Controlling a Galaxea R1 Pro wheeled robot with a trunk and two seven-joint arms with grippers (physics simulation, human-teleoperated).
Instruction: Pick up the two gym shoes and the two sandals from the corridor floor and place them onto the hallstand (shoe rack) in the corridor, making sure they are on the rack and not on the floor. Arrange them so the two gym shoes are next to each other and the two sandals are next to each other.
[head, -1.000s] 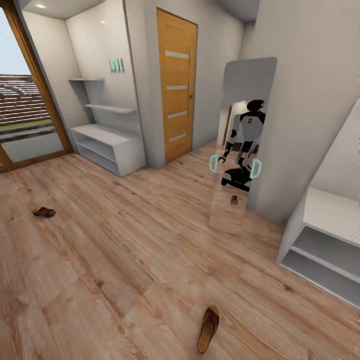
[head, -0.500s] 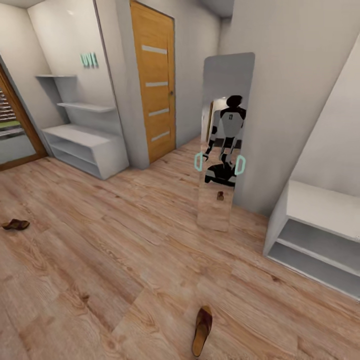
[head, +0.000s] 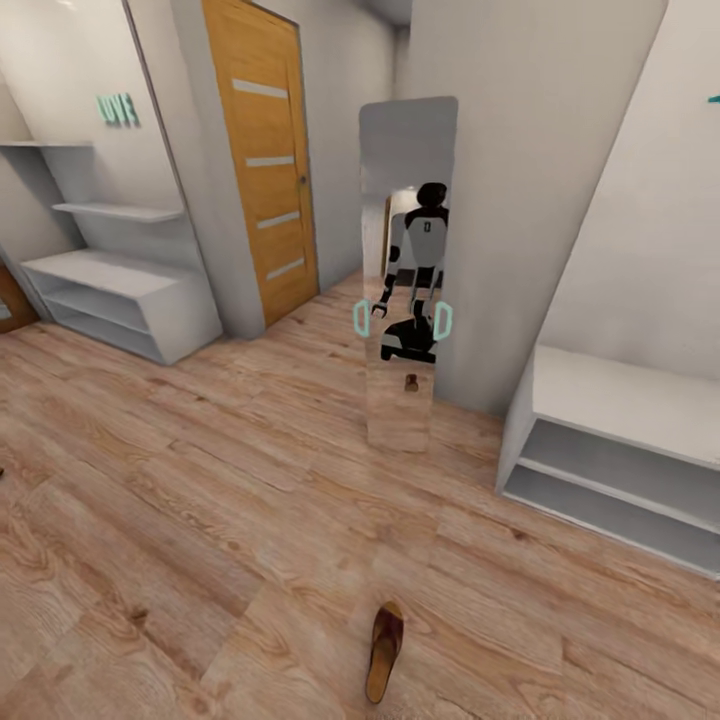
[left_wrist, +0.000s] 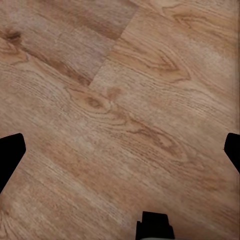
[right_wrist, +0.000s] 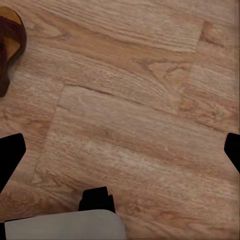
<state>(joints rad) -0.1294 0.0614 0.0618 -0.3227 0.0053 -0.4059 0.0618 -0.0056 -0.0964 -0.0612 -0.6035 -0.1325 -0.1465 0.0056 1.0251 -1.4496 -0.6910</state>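
One brown sandal (head: 385, 650) lies on the wood-plank corridor floor (head: 200, 480) close in front of me, toe pointing away. Part of it also shows in the right wrist view, sandal (right_wrist: 10, 40), off to one side of my right gripper (right_wrist: 120, 155). That gripper hangs open over bare planks. My left gripper (left_wrist: 120, 155) is open too, its dark fingertips wide apart above the floor (left_wrist: 120, 100). The pale hallstand (head: 120, 290) with two staggered wall shelves stands at the far left. The gym shoes and the other sandal are out of view.
A tall mirror (head: 405, 200) leans on the wall corner ahead and reflects the robot. An orange wooden door (head: 260, 170) is left of it. A second low white shelf unit (head: 620, 440) stands against the right wall.
The head camera has turned to the right, so the whole picture has slid left. The far sandal has passed out of the picture at the left, and more of the right shelf unit shows.
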